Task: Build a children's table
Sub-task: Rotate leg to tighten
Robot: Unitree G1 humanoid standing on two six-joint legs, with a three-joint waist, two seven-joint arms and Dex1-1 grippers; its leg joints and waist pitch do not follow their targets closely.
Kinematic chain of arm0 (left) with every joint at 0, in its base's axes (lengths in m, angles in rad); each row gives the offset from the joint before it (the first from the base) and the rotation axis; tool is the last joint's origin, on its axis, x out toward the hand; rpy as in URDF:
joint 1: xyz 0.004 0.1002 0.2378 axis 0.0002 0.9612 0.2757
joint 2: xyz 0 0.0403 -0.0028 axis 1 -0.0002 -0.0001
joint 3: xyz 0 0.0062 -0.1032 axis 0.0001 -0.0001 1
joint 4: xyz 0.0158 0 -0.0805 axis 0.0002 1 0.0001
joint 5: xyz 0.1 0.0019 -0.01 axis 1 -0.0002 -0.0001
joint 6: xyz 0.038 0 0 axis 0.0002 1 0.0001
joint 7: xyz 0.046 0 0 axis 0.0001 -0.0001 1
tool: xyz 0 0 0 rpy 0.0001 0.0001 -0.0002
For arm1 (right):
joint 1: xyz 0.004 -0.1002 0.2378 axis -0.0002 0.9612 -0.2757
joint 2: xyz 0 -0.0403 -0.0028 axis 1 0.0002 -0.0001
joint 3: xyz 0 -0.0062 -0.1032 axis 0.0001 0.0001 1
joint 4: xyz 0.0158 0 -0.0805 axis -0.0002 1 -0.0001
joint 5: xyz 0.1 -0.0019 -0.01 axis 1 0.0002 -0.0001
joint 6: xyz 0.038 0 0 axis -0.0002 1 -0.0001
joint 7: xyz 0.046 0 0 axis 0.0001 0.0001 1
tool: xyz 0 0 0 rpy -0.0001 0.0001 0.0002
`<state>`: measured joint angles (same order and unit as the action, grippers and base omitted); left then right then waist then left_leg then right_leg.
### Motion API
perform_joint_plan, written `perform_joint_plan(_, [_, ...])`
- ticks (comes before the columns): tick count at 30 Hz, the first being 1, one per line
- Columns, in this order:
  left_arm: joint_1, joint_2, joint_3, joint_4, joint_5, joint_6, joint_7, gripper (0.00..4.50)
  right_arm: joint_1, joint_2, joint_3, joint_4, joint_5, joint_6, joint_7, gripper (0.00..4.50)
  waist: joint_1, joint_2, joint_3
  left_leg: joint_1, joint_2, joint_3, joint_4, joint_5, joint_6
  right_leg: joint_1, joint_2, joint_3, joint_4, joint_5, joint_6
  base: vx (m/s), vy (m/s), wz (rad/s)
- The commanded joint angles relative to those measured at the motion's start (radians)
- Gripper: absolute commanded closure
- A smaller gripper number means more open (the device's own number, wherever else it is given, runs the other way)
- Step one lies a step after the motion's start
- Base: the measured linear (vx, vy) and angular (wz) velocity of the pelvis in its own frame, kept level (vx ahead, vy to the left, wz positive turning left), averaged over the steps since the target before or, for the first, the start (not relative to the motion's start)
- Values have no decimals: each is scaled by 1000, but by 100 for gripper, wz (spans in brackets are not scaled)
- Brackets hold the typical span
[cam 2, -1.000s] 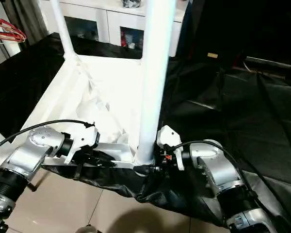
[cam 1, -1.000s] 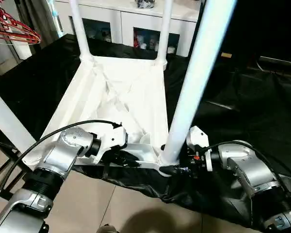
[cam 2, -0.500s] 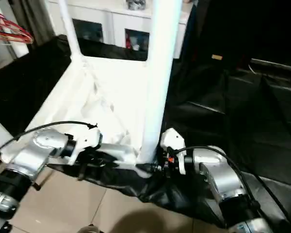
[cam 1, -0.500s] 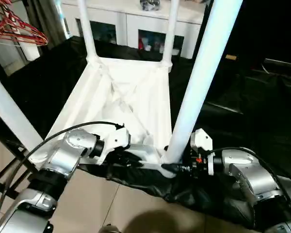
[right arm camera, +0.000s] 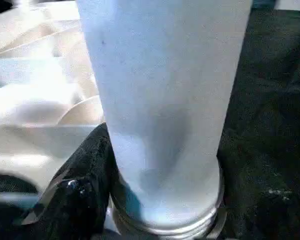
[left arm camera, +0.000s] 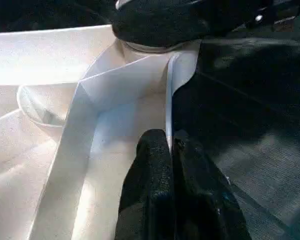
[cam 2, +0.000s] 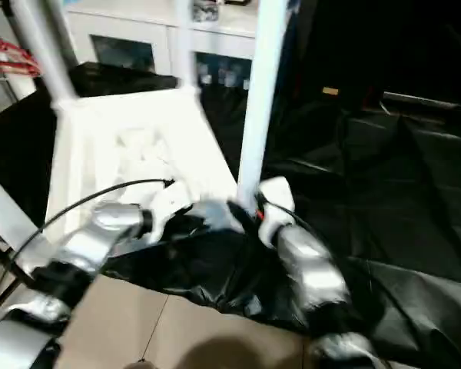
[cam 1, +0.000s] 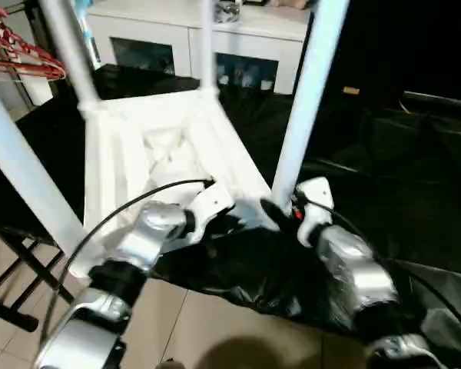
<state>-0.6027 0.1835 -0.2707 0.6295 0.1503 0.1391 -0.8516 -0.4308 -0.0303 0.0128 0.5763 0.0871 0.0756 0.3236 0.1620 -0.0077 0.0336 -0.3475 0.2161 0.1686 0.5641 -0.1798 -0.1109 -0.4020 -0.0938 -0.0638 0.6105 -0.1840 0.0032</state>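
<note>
Left claw (left arm camera: 169, 145) pinches the thin upright rim of the children's table (cam 1: 115, 146), one black finger (left arm camera: 150, 165) on the inner face and the other on the outer, the two pressed nearly together on the wall. Landmark for all positions: the corner socket (left arm camera: 155, 47) at the table's near right, where one white leg (cam 1: 303, 100) stands upright. My left claw sits on the near rim just beside that socket; my right claw (cam 1: 280, 214) is at the foot of the leg, its one visible finger (right arm camera: 75, 190) lying against the leg's base collar, the fingers spread about the leg's width around it. The table lies upside down on a black sheet (cam 1: 384, 169), ribbed underside up, with three further legs (cam 1: 65, 50) rising from the other corners. Beyond the rim outward from the socket, black sheet spreads wide and unobstructed toward my right. Below the near rim the sheet hangs over a tiled floor (cam 1: 207, 330). Past the far legs stands a white cabinet (cam 1: 184, 38), and red hangers (cam 1: 19, 58) sit off to the far left.
</note>
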Motion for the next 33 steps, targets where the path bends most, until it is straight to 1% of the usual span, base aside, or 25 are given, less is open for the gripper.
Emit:
perform_joint_plan(1, [-24, -90, -58, -26, -7, -29, 40, 450, 0, 91, 117, 35, -29, 4, 53, 116, -3, -3, -49, -4, 6, -1, -74, -262, -10, 39, -48, 37, -86, -325, -112, 0, 0, 0])
perform_joint_plan(3, [-24, -89, -61, -28, -9, -42, 33, 450, 1, 86, 114, 29, -19, 4, 74, 116, -2, -2, -49, -6, 6, 0, -74, -254, -5, 41, -45, 37, -82, -285, -122, 0, 0, 0])
perform_joint_plan(4, [-20, -79, -60, -35, -19, -66, 3, 450, 9, 67, 111, 10, -6, 10, 107, 99, -2, 2, -49, -6, 5, 0, -74, -258, -3, 42, -45, 37, -83, -272, -126, 0, 0, 0])
perform_joint_plan(6, [-14, -64, -59, -42, -24, -80, -28, 450, 17, 44, 119, -5, -7, 13, 132, 69, -1, 0, -49, -5, 6, 1, -74, -264, 0, 42, -45, 38, -83, -267, -130, 0, 0, 0])
perform_joint_plan(8, [-6, -41, -62, -51, -31, -101, -70, 450, 29, 13, 131, -31, -5, 21, 180, 61, 1, 0, -48, -5, 5, 1, -73, -270, 6, 44, -46, 38, -85, -277, -126, 0, 0, 0])
perform_joint_plan(9, [2, -13, -66, -59, -36, -112, -116, 450, 44, -26, 142, -68, 8, 27, 256, 61, 4, 3, -49, -7, 6, 0, -74, -263, 12, 47, -46, 38, -84, -266, -124, 0, 0, 0])
perform_joint_plan(12, [8, 2, -66, -64, -37, -110, -139, 450, 53, -52, 150, -88, 12, 23, 304, 61, 2, 1, -49, -8, 7, 1, -73, -250, 18, 47, -46, 38, -81, -239, -134, 0, 0, 0])
perform_joint_plan(13, [12, 14, -65, -65, -42, -118, -157, 450, 59, -75, 158, -104, 14, 20, 345, 61, 2, 2, -50, -6, 8, 2, -72, -242, 16, 46, -45, 38, -79, -223, -145, 0, 0, 0])
perform_joint_plan(14, [16, 27, -64, -68, -49, -126, -178, 450, 67, -102, 165, -122, 22, 18, 395, 61, 3, 1, -50, -6, 8, 2, -70, -240, 17, 47, -44, 37, -78, -214, -149, 0, 0, 0])
perform_joint_plan(16, [26, 49, -62, -76, -65, -139, -224, 450, 80, -148, 173, -152, 33, 14, 480, 61, 5, 3, -52, -8, 9, 2, -68, -228, 28, 50, -44, 37, -73, -168, -162, 0, 0, 0])
perform_joint_plan(17, [31, 58, -60, -82, -76, -141, -249, 450, 84, -167, 176, -163, 41, 14, 518, 61, 6, 5, -53, -7, 9, 3, -65, -215, 33, 49, -43, 38, -69, -135, -173, 0, 0, 0])
perform_joint_plan(18, [40, 71, -57, -94, -94, -146, -289, 450, 91, -198, 183, -183, 53, 13, 576, 61, 6, 5, -53, -8, 8, 3, -65, -213, 35, 52, -43, 37, -66, -122, -181, 0, 0, 0])
perform_joint_plan(19, [51, 88, -53, -111, -120, -145, -343, 450, 101, -240, 194, -211, 65, 12, 646, 61, 8, 3, -53, -9, 9, 4, -62, -203, 44, 54, -41, 36, -64, -97, -193, 0, 0, 0])
perform_joint_plan(20, [52, 88, -53, -112, -121, -145, -346, 450, 101, -241, 195, -212, 65, 12, 648, 61, 9, 3, -52, -10, 10, 5, -61, -200, 48, 55, -41, 35, -63, -90, -196, 0, 0, 0])
perform_joint_plan(21, [55, 102, -53, -119, -132, -150, -383, 450, 108, -271, 201, -234, 77, 16, 706, 61, 12, 3, -53, -9, 9, 8, -59, -197, 57, 53, -40, 36, -63, -85, -200, 0, 0, 0])
perform_joint_plan(22, [56, 111, -54, -122, -136, -150, -403, 450, 111, -287, 204, -244, 82, 15, 734, 61, 15, 4, -54, -8, 11, 7, -58, -194, 64, 54, -42, 35, -61, -87, -206, 0, 0, 0])
perform_joint_plan(23, [56, 121, -55, -121, -137, -155, -425, 450, 112, -303, 205, -253, 89, 17, 767, 61, 17, 4, -53, -8, 12, 8, -58, -192, 66, 52, -42, 35, -61, -87, -211, 0, 0, 0])
perform_joint_plan(24, [53, 130, -56, -115, -137, -164, -442, 450, 111, -315, 205, -257, 94, 18, 792, 61, 19, 4, -52, -9, 11, 8, -58, -195, 67, 53, -42, 35, -62, -96, -211, 0, 0, 0])
perform_joint_plan(25, [47, 150, -63, -108, -142, -173, -485, 450, 105, -335, 207, -254, 101, 11, 831, 61, 21, 3, -51, -9, 13, 8, -59, -202, 65, 52, -43, 35, -64, -115, -209, 0, 0, 0])
perform_joint_plan(26, [47, 150, -63, -108, -142, -173, -485, 450, 105, -335, 207, -254, 101, 11, 831, 61, 21, 3, -50, -10, 12, 7, -60, -210, 63, 52, -43, 34, -64, -133, -207, 0, 0, 0])
perform_joint_plan(27, [46, 156, -66, -107, -145, -174, -500, 450, 103, -341, 209, -254, 103, 10, 844, 61, 22, 4, -51, -7, 13, 7, -61, -224, 54, 51, -45, 35, -67, -164, -201, 0, 0, 0])
perform_joint_plan(28, [44, 164, -70, -108, -148, -180, -521, 450, 102, -352, 215, -257, 105, 7, 866, 61, 22, 3, -50, -7, 13, 7, -62, -225, 53, 51, -45, 35, -68, -169, -201, 0, 0, 0])
perform_joint_plan(30, [43, 175, -74, -111, -152, -184, -549, 450, 100, -369, 223, -266, 113, 16, 902, 61, 23, 2, -51, -7, 14, 7, -61, -219, 51, 51, -44, 36, -66, -166, -199, 0, 0, 0])
perform_joint_plan(31, [43, 175, -74, -111, -152, -184, -549, 450, 100, -369, 223, -266, 113, 16, 902, 61, 25, 0, -51, -6, 14, 7, -60, -210, 53, 51, -44, 36, -65, -156, -202, 0, 0, 0])
perform_joint_plan(33, [38, 187, -76, -110, -156, -185, -586, 450, 100, -395, 241, -281, 113, 23, 951, 61, 29, -3, -52, -5, 15, 8, -58, -195, 57, 50, -43, 36, -63, -140, -205, 0, 0, 0])
